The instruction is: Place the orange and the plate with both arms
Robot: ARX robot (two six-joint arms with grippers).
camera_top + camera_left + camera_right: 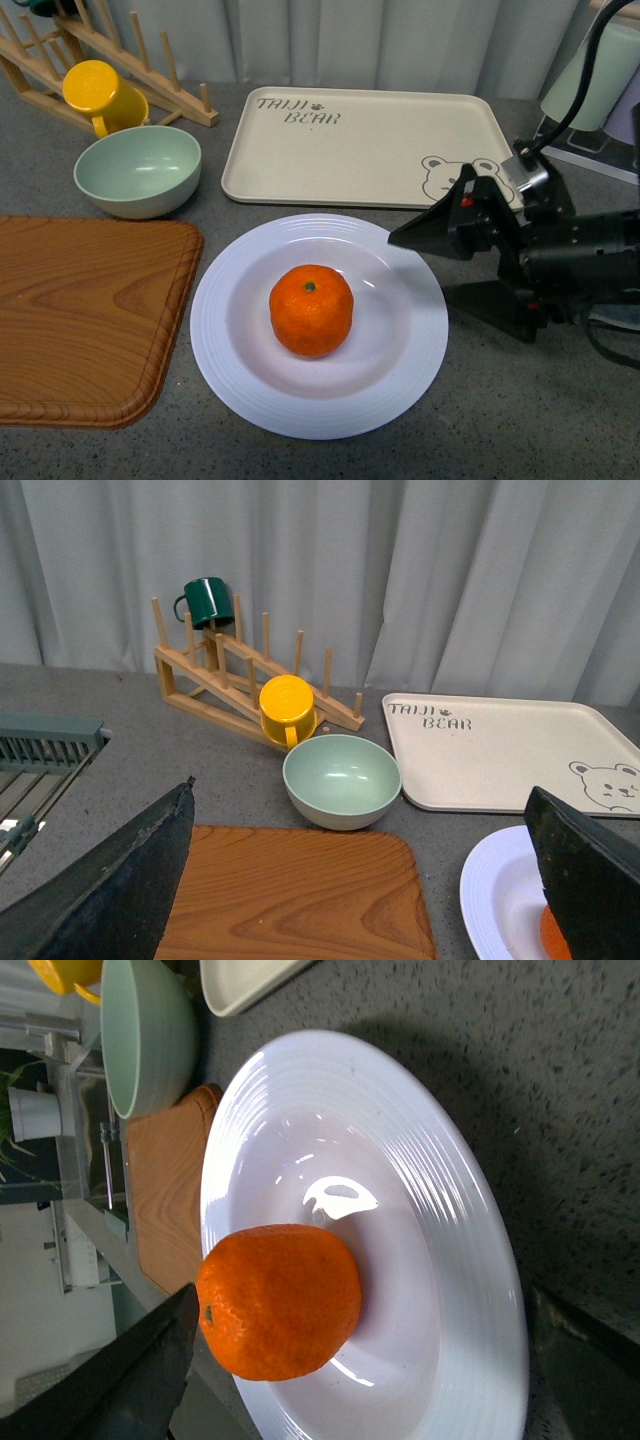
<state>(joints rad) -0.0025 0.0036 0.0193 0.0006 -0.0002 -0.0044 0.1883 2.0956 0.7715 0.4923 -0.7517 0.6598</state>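
The orange (311, 310) sits in the middle of the white ridged plate (230, 360) on the grey table, with nothing holding it. My right gripper (418, 268) is open at the plate's right rim, its dark fingers pointing toward the orange. The right wrist view shows the orange (280, 1300) on the plate (440, 1210), ahead of the open right gripper (360, 1400). My left gripper (360, 920) is out of the front view. It hangs open above the wooden board, with the plate's edge (500, 890) and a sliver of orange (553, 938) beside its right finger.
A wooden board (85, 310) lies left of the plate. Behind it are a pale green bowl (138, 170), a yellow mug (100, 95) and a wooden rack (150, 75) holding a green mug (207, 600). The beige bear tray (360, 145) lies behind the plate.
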